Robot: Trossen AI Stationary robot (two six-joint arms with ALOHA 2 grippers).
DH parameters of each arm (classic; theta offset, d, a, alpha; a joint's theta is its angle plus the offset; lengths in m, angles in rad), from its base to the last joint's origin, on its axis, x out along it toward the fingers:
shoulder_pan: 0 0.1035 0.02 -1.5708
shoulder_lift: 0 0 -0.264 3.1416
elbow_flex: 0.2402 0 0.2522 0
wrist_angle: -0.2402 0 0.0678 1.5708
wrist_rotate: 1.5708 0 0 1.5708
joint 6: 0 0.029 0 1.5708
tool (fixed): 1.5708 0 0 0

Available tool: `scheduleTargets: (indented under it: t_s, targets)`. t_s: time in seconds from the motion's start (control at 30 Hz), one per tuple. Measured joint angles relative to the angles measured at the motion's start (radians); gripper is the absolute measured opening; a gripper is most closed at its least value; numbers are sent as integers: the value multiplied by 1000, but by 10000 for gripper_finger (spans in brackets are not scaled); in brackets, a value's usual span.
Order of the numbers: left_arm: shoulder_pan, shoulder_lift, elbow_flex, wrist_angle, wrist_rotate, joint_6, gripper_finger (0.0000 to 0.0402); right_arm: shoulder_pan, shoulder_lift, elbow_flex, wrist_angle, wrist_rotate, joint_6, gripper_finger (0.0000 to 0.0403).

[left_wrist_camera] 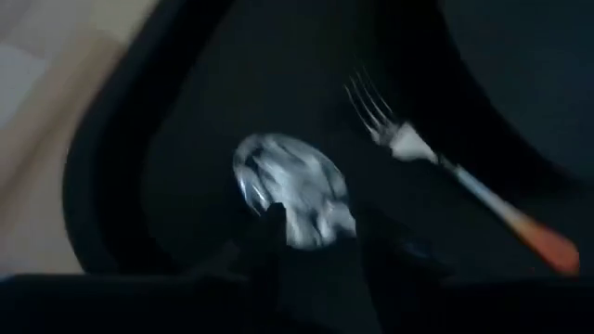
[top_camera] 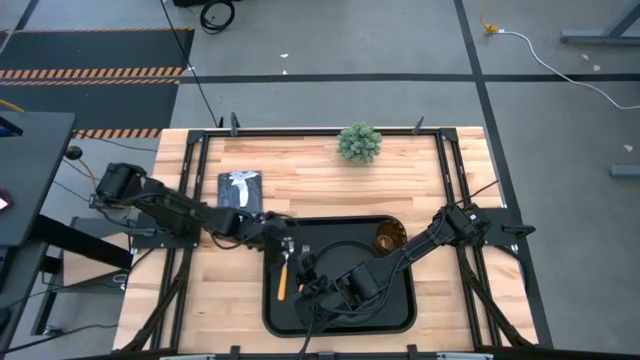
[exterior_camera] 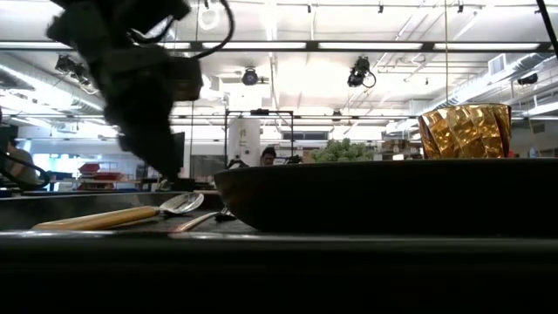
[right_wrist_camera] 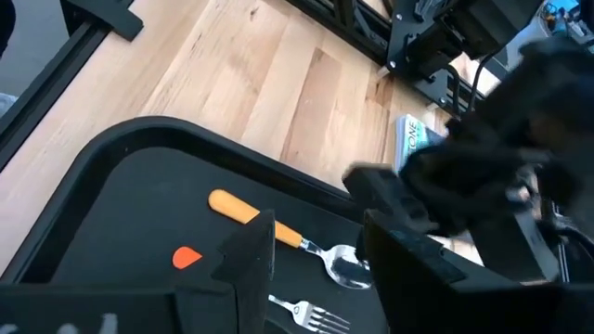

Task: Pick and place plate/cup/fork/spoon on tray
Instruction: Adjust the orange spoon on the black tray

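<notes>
The black tray (top_camera: 400,318) lies at the table's near middle. On it are the round black plate (exterior_camera: 384,196), the amber cup (top_camera: 388,238) at the far right corner, the orange-handled spoon (top_camera: 281,275) along the left side, and the fork (left_wrist_camera: 445,172) beside it. The spoon lies flat, bowl (left_wrist_camera: 292,190) toward the far edge. My left gripper (left_wrist_camera: 320,237) is open just above the spoon's bowl, and the low view (exterior_camera: 161,166) shows it clear of the spoon. My right gripper (right_wrist_camera: 316,255) is open and empty over the tray's left half, next to the plate.
A small green plant (top_camera: 359,143) stands at the table's far edge. A flat dark packet (top_camera: 240,188) lies on the wood left of the tray's far corner. Both arms meet over the tray's left half. Bare wood shows left and right of the tray.
</notes>
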Motion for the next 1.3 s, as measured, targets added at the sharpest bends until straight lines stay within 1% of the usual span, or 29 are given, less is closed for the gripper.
scheduleTargets:
  t_s: [0.1,0.23,0.3,0.37,0.47,0.57,0.63,0.7,0.77,0.83,0.9,1.03,1.13,1.3]
  targets:
    - [-43,-12,0,-42,6,-50,128,0,0,0,5,0,-2,173]
    - [-108,-1,13,-56,-1,-131,115,-2,0,0,8,0,-7,173]
    - [-138,22,53,-132,-34,-175,109,-2,0,0,14,0,-17,173]
    - [-168,52,135,-248,-83,-195,104,-2,0,0,25,0,-22,173]
    - [-204,124,313,-464,-158,-188,96,-3,0,0,30,0,-30,173]
    - [-226,213,467,-671,-180,-187,90,-3,0,0,27,-6,-32,173]
    - [-230,250,512,-755,-181,-197,86,4,0,0,10,1,-33,172]
    - [-229,275,510,-772,-165,-208,82,19,1,0,3,64,-27,170]
    - [-228,291,496,-747,-137,-209,79,35,1,0,-27,104,-22,168]
    - [-226,294,487,-739,-110,-207,77,49,1,0,-71,97,-15,167]
    - [-227,293,483,-743,-96,-202,74,59,1,0,-159,68,7,166]
    - [-233,287,483,-738,-83,-198,67,73,-5,-1,-382,56,133,162]
    - [-239,287,483,-734,-68,-183,62,86,-28,-1,-464,95,206,157]
    - [-250,287,483,-684,-65,-182,56,130,-88,0,-520,161,259,149]
